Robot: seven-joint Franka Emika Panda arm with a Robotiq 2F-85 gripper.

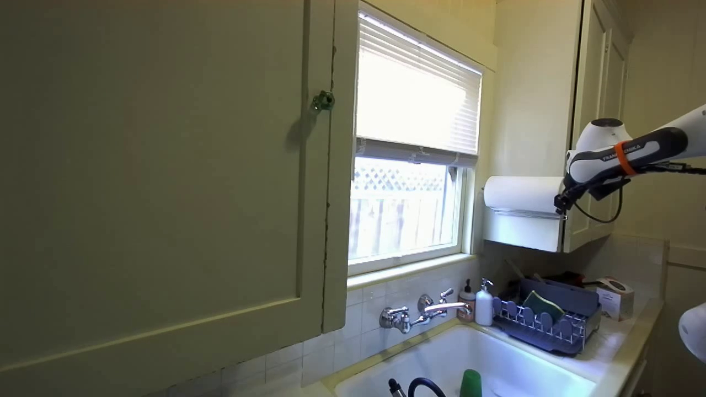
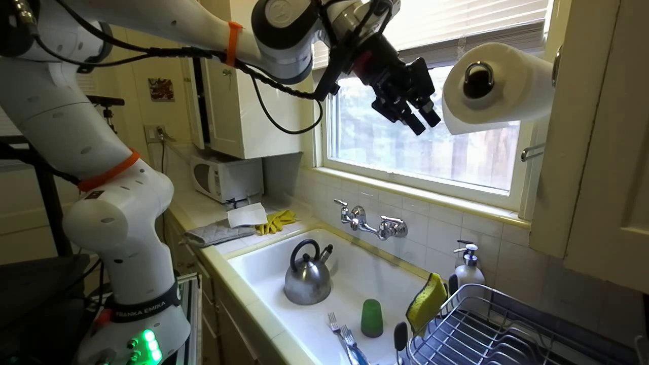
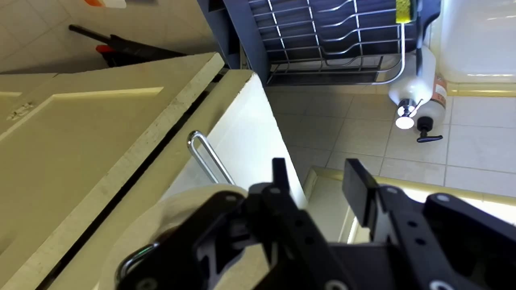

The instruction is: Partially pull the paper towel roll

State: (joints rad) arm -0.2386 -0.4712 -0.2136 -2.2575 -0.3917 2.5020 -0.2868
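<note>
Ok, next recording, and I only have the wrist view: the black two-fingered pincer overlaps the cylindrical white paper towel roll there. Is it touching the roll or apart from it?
Observer: Apart. In an exterior view, the bright glass window shows through a slim gap between the black two-fingered pincer and the cylindrical white paper towel roll.
Operator: And is any of the roll hanging loose? From here I can't see its underside.
Observer: Yes. In an exterior view, a loose flap of white paper hangs just below the roll's underside.
</note>
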